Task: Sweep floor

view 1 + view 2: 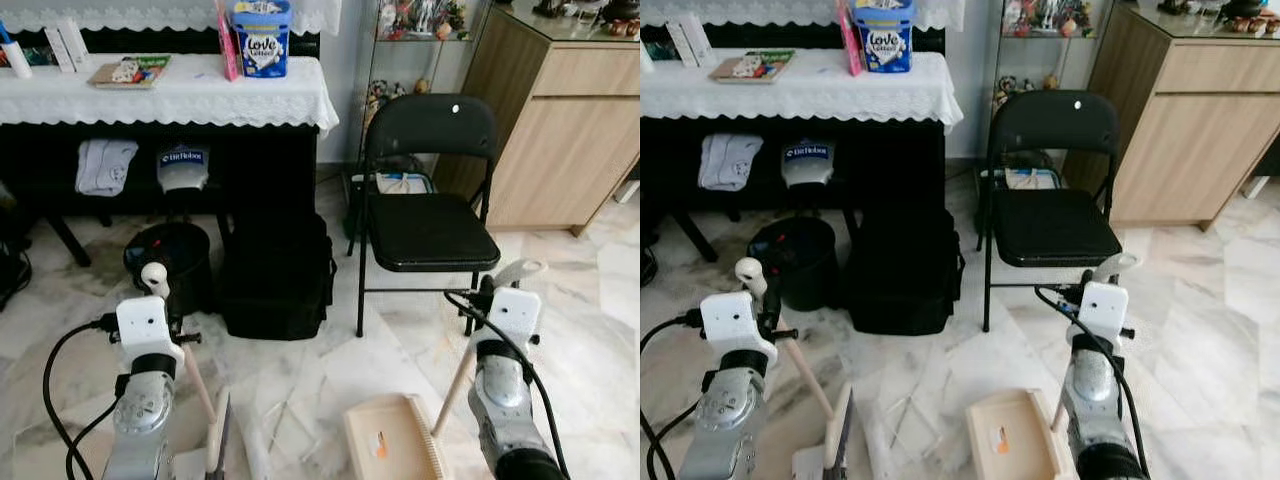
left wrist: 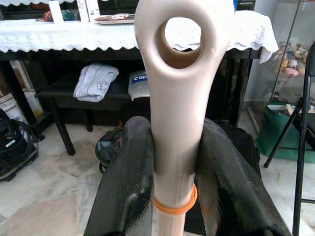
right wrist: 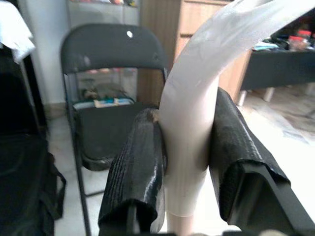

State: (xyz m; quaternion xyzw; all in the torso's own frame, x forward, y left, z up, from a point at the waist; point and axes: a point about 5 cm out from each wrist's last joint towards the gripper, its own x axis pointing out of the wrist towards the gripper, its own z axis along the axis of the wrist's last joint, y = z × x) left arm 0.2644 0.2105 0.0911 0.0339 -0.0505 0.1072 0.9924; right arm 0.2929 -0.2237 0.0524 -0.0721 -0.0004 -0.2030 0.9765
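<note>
Ahead of me on the marble floor (image 1: 300,390), a black folding chair (image 1: 430,200) stands to the right of a black bag (image 1: 275,275). Near right, my right gripper (image 3: 187,147) clamps the handle of the beige dustpan (image 1: 390,440) resting on the floor. Near left, my left gripper (image 2: 174,162) pinches the broom handle (image 2: 177,98) just below its hanging loop.
</note>
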